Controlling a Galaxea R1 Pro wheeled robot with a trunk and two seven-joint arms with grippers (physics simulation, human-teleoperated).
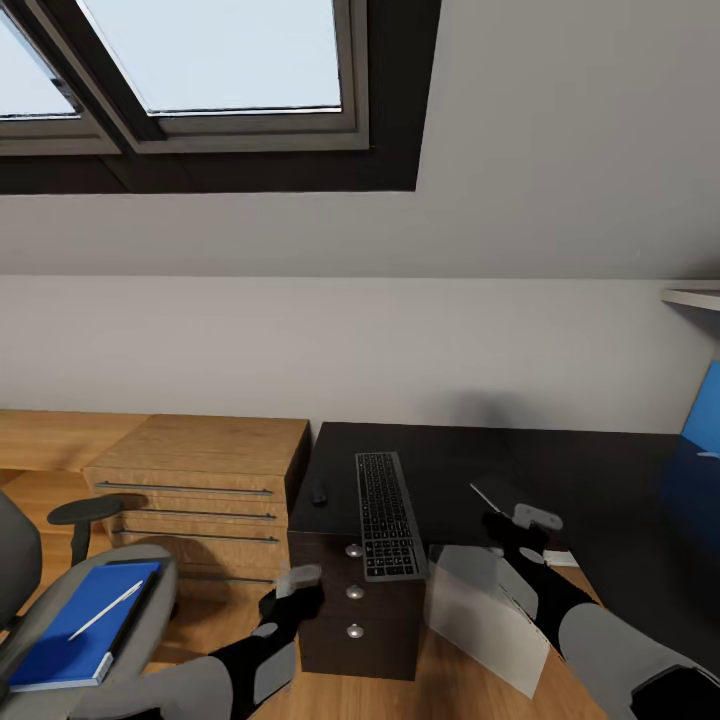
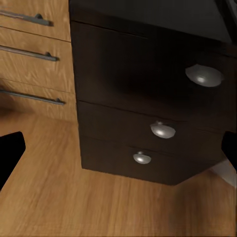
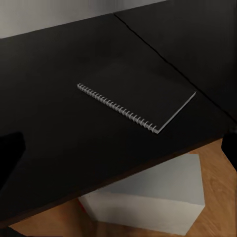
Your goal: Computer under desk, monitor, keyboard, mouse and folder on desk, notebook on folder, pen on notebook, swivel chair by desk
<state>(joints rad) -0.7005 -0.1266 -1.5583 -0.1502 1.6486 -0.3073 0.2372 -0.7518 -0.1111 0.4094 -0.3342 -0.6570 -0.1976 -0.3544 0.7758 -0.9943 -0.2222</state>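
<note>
Your right pincer (image 1: 527, 530) hovers spread and empty over the notebook (image 3: 137, 98) on the worktop (image 1: 440, 470), apparently for pickup; the left pincer (image 1: 295, 590) hangs open too.

Your blue-screened monitor (image 1: 703, 425) is cut off by the head view's right edge; the right arm hides most of the dark spiral-bound notebook (image 1: 498, 496).

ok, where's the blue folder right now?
In the head view, the blue folder lies on the grey swivel chair's seat at lower left, a white pen on top, left of the wooden drawer unit.
</note>
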